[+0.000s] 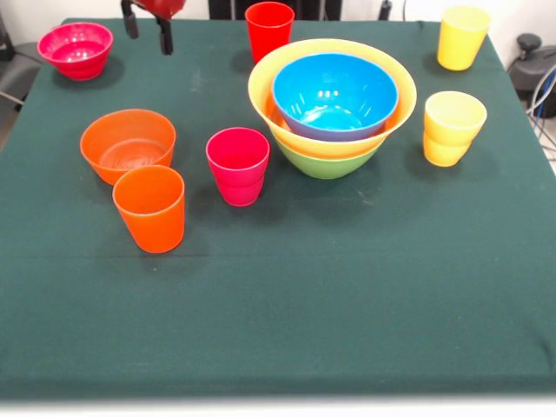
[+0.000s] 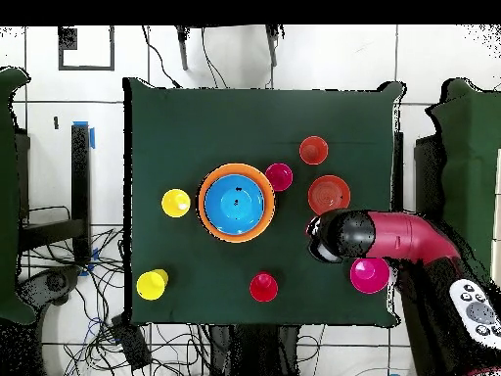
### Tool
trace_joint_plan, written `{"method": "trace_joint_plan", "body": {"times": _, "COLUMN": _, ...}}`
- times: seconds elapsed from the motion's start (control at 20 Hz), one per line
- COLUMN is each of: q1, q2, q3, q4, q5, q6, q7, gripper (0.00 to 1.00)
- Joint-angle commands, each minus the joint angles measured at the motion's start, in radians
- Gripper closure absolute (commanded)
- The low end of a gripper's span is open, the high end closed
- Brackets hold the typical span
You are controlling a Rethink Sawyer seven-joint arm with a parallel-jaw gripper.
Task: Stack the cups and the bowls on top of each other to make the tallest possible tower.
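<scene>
Orange cup [image 1: 149,208] stood nearest, loose, close to orange bowl [image 1: 128,144]. Tower [image 1: 332,106] mid-table: blue bowl [image 1: 334,94] nested in yellow, green base. Left unstacked: pink cup [image 1: 238,165], red cup [image 1: 268,30], two yellow cups [image 1: 453,128], pink bowl [image 1: 76,49]. Gripper [image 1: 148,23] hung far-side beside pink bowl, prongs spread, empty.

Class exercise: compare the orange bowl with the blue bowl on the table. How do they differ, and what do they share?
The orange bowl stands alone on the green cloth; the blue bowl sits nested inside the yellow bowl, atop the tower. The orange bowl looks smaller and straighter-sided; the blue bowl is wider and more flared. Both are round, glossy, empty and upright.
</scene>
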Motion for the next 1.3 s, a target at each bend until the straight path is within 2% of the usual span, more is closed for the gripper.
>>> {"method": "trace_joint_plan", "body": {"times": 0.05, "q1": 0.020, "q2": 0.018, "q3": 0.075, "q4": -0.035, "q5": -0.058, "q6": 0.002, "q7": -0.204, "gripper": 0.00}}
{"method": "trace_joint_plan", "body": {"times": 0.55, "q1": 0.032, "q2": 0.029, "q3": 0.060, "q4": -0.079, "q5": -0.061, "q6": 0.025, "q7": -0.188, "gripper": 0.00}}
{"method": "trace_joint_plan", "body": {"times": 0.7, "q1": 0.024, "q2": 0.017, "q3": 0.036, "q4": -0.046, "q5": -0.084, "q6": -0.007, "q7": -0.173, "gripper": 0.00}}
{"method": "trace_joint_plan", "body": {"times": 0.95, "q1": -0.023, "q2": 0.003, "q3": -0.001, "q4": 0.065, "q5": -0.135, "q6": -0.136, "q7": -0.132, "gripper": 0.00}}
{"method": "trace_joint_plan", "body": {"times": 1.1, "q1": -0.054, "q2": -0.020, "q3": 0.011, "q4": 0.103, "q5": -0.125, "q6": -0.133, "q7": -0.151, "gripper": 0.00}}
{"method": "trace_joint_plan", "body": {"times": 1.3, "q1": -0.135, "q2": -0.077, "q3": 0.035, "q4": 0.178, "q5": -0.093, "q6": -0.134, "q7": -0.188, "gripper": 0.00}}
